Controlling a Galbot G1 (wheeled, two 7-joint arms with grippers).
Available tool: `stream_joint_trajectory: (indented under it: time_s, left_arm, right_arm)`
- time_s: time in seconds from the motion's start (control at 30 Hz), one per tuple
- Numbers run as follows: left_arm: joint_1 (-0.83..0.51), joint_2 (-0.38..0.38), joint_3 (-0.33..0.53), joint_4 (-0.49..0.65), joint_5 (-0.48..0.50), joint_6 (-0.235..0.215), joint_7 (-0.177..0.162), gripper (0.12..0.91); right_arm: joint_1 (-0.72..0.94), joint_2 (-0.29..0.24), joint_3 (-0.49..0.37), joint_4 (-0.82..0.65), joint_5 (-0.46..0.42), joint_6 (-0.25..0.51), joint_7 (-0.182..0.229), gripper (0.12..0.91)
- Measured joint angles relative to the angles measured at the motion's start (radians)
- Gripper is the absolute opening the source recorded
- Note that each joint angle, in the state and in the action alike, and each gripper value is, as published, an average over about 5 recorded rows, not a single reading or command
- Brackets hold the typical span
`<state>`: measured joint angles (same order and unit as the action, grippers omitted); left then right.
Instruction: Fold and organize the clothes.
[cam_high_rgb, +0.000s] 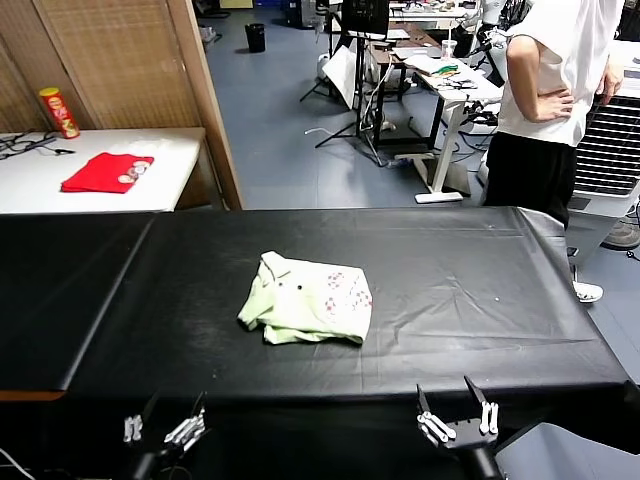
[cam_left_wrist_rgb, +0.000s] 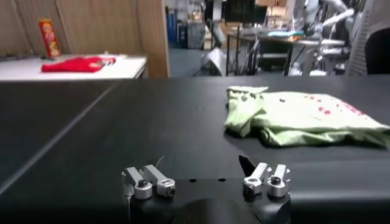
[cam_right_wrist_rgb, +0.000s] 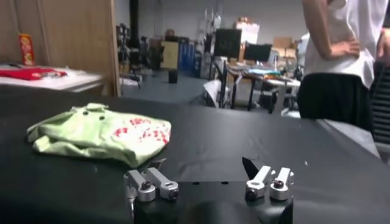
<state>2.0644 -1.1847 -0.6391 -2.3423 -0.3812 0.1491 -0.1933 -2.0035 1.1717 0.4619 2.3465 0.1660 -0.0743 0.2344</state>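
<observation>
Pale green T-shirt (cam_high_rgb: 307, 312), folded into a loose bundle with its red print uppermost, lying mid-way across the black table (cam_high_rgb: 480, 300). Left gripper (cam_high_rgb: 163, 432) and right gripper (cam_high_rgb: 457, 418) hover at the near edge, jaws spread and empty, well apart from the shirt, which lies between and beyond them.

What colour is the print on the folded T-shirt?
Pinkish-red, scattered small marks on the pale green T-shirt; it shows best in the right wrist view.
</observation>
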Motion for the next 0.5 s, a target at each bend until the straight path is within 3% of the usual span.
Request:
stream_joint_trajectory:
  time_s: [0.5]
  left_arm:
    - [0.001,0.001,-0.034,-0.01,-0.025,0.003,0.01,0.798]
  right_arm:
    - [-0.011,0.002,-0.009,0.009,0.001,-0.006,0.001,0.798]
